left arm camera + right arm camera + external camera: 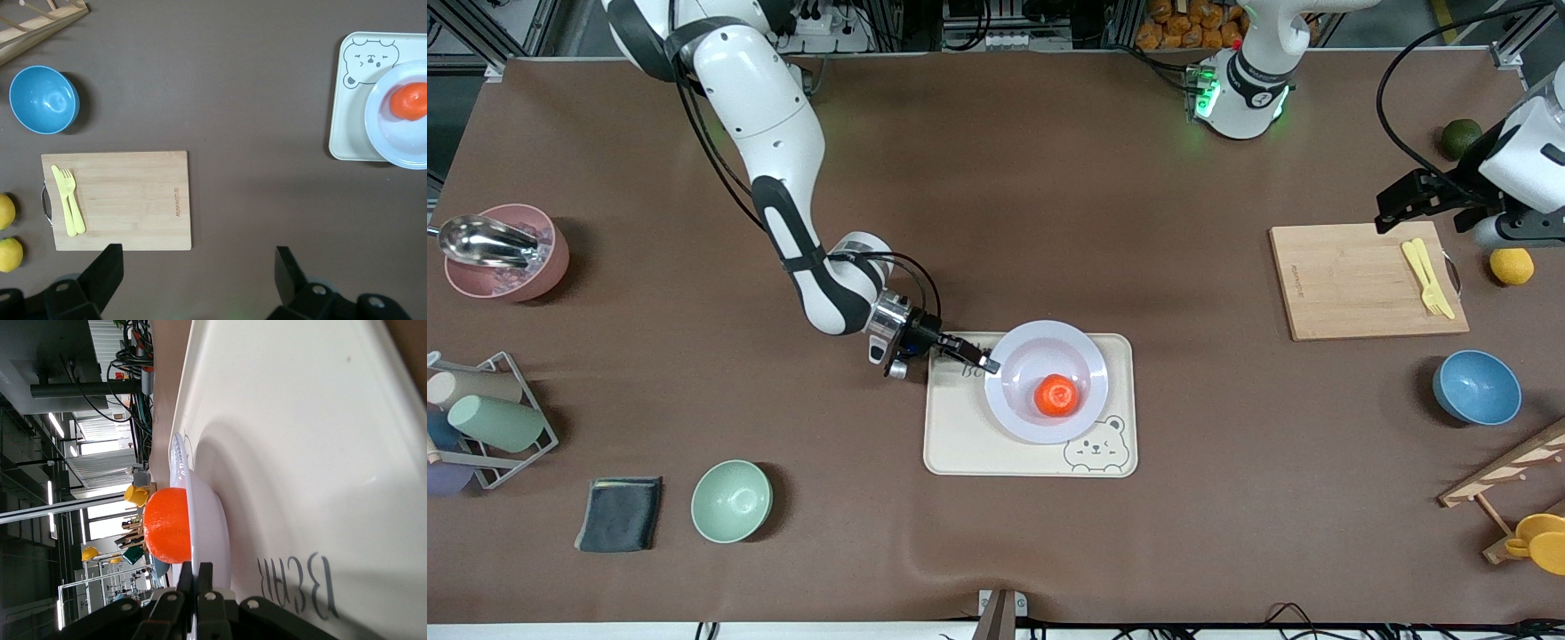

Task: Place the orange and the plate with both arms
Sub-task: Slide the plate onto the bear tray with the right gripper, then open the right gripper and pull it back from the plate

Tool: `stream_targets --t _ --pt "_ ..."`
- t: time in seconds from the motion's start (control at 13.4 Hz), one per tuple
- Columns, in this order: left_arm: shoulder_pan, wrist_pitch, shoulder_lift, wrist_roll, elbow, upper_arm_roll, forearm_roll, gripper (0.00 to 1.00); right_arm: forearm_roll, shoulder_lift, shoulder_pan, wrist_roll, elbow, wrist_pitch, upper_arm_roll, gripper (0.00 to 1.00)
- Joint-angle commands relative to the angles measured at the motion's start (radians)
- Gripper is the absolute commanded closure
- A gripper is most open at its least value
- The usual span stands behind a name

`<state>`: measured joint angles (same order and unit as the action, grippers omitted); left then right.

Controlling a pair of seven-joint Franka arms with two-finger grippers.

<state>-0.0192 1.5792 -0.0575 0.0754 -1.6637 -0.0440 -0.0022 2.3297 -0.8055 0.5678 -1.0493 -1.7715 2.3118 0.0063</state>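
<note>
Mid-table, the bear-printed tray [969, 444] carries the plate [1021, 416], the orange [1056, 395] in its well. My right gripper [989, 363] pinches the plate's rim, fingertips partly hidden. My left gripper [197, 267] waits spread open over bare table beside the cutting board [1352, 284].

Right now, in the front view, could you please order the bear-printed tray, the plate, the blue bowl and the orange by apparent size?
Largest to smallest:
1. bear-printed tray
2. plate
3. blue bowl
4. orange
</note>
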Motion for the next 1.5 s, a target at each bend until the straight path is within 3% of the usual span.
stream_targets --t 0.0,0.15,0.3,0.67,1.12,1.27,1.42 --pt "0.005 -0.004 -0.005 0.000 0.002 -0.007 -0.016 0.00 -0.023 -0.012 -0.017 0.006 0.027 0.015 0.009 0.78" --pt "0.004 -0.004 -0.005 0.000 0.002 -0.010 -0.016 0.00 -0.079 -0.011 -0.026 0.024 0.033 0.064 0.009 0.78" --pt "-0.001 -0.004 -0.005 0.000 0.002 -0.010 -0.016 0.00 -0.198 -0.004 -0.032 0.166 0.056 0.122 0.011 0.76" --pt "-0.004 -0.002 -0.004 0.000 0.005 -0.011 -0.016 0.00 -0.484 0.006 -0.055 0.509 0.112 0.124 -0.002 0.69" --pt "-0.007 0.008 -0.001 0.000 0.007 -0.011 -0.018 0.00 -1.039 0.023 -0.134 0.993 0.204 0.072 0.000 0.65" --pt "-0.005 0.008 -0.001 0.001 0.005 -0.011 -0.019 0.00 -1.192 0.029 -0.184 1.106 0.250 -0.042 -0.003 0.51" --pt "-0.004 0.008 -0.001 0.001 0.005 -0.011 -0.019 0.00 -1.314 0.054 -0.242 1.118 0.254 -0.112 -0.006 0.18"
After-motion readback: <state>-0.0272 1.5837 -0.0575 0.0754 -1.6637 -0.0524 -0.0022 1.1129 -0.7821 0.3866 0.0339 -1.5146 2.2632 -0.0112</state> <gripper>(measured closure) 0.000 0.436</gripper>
